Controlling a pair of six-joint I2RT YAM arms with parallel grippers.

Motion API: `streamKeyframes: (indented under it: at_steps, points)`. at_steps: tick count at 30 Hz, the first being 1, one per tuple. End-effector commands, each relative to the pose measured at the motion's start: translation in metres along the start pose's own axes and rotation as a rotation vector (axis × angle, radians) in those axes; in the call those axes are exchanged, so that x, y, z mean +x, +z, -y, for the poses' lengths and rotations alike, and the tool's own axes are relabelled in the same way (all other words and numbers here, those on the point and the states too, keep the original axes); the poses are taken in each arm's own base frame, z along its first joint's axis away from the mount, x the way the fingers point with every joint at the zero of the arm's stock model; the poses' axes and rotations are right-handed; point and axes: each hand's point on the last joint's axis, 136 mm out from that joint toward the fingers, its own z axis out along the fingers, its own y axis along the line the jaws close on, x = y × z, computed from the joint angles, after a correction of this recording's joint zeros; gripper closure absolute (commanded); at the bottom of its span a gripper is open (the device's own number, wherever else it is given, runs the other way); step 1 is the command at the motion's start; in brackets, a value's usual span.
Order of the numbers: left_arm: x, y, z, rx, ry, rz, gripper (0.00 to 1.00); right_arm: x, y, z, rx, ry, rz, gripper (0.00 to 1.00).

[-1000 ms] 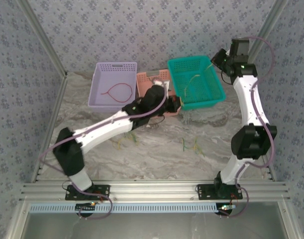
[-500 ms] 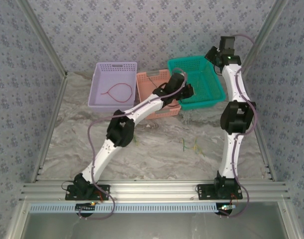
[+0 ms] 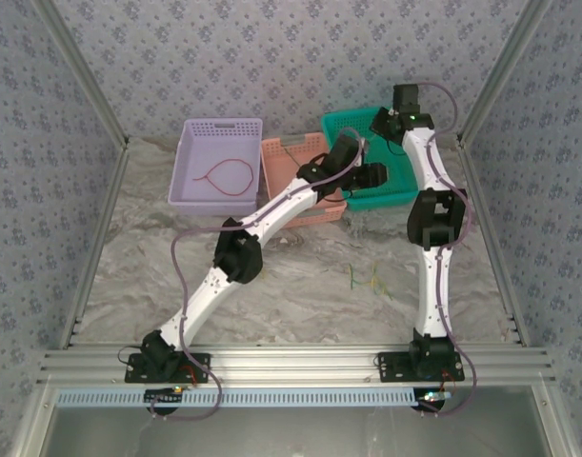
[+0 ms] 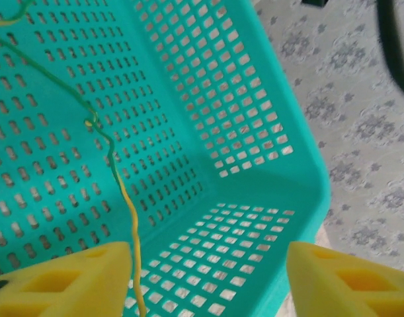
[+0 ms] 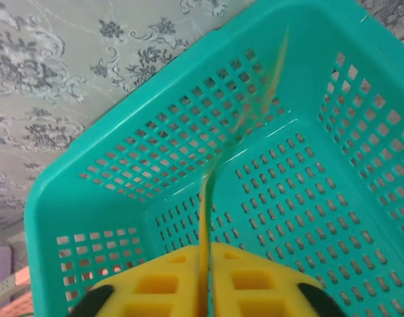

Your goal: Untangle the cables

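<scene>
Cable point(image 5: 205, 205), yellow, pinched in my right hand point(image 5: 206, 264); my left hand point(image 4: 208, 277), spread wide, flanks its length over the basket point(image 4: 268, 198).

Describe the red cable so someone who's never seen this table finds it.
Three baskets line the table at its far side; take the lilac basket on the left. The red cable lies alone in it, a teardrop loop; the strands in the teal basket are yellow and green.

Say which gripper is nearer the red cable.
Left. The left gripper sits over the teal basket, right of the red cable; the right gripper, pinching a yellow cable, is farther right over it.
</scene>
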Motion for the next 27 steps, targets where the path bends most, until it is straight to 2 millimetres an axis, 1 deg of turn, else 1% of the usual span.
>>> streamKeyframes:
  at_steps: [1, 3, 5, 6, 8, 11, 13, 15, 18, 20, 22, 23, 25, 27]
  points:
    - [-0.022, -0.039, 0.031, 0.000, 0.046, 0.039, 0.33, 0.000, -0.009, 0.013, 0.038, -0.004, -0.030, 0.74]
    - [-0.026, -0.051, 0.035, -0.032, 0.067, 0.053, 0.32, -0.008, -0.022, 0.012, 0.053, -0.013, -0.010, 0.59]
    - [-0.032, -0.063, 0.039, -0.059, 0.086, 0.075, 0.29, -0.017, -0.038, 0.008, 0.059, -0.021, 0.016, 0.51]
    - [-0.036, -0.071, 0.041, -0.075, 0.093, 0.091, 0.27, -0.022, -0.046, 0.008, 0.067, -0.021, 0.027, 0.48]
    - [-0.044, -0.087, 0.043, -0.107, 0.091, 0.121, 0.23, -0.031, -0.064, 0.005, 0.077, -0.022, 0.053, 0.45]
    - [-0.059, -0.108, 0.041, -0.130, 0.077, 0.158, 0.17, -0.041, -0.089, 0.003, 0.084, -0.016, 0.083, 0.43]
    - [-0.066, -0.119, 0.043, -0.120, 0.070, 0.167, 0.17, -0.045, -0.104, 0.000, 0.081, -0.010, 0.100, 0.42]
    - [-0.071, -0.130, 0.048, -0.115, 0.078, 0.177, 0.17, -0.048, -0.117, 0.002, 0.089, 0.001, 0.111, 0.41]
    - [-0.073, -0.145, 0.051, -0.127, 0.085, 0.181, 0.17, -0.047, -0.128, 0.008, 0.100, 0.012, 0.105, 0.41]
    - [-0.070, -0.155, 0.046, -0.163, 0.077, 0.175, 0.19, -0.045, -0.135, 0.009, 0.105, 0.005, 0.094, 0.41]
    - [-0.065, -0.164, 0.036, -0.200, 0.063, 0.172, 0.21, -0.040, -0.142, 0.008, 0.107, -0.009, 0.084, 0.41]
    - [-0.061, -0.169, 0.033, -0.208, 0.056, 0.174, 0.22, -0.035, -0.146, 0.003, 0.100, -0.030, 0.083, 0.44]
    - [-0.056, -0.185, 0.023, -0.222, 0.038, 0.185, 0.23, -0.023, -0.155, -0.005, 0.099, -0.084, 0.083, 0.50]
    - [-0.047, -0.205, 0.006, -0.249, 0.022, 0.192, 0.24, -0.004, -0.164, -0.021, 0.065, -0.163, 0.078, 0.54]
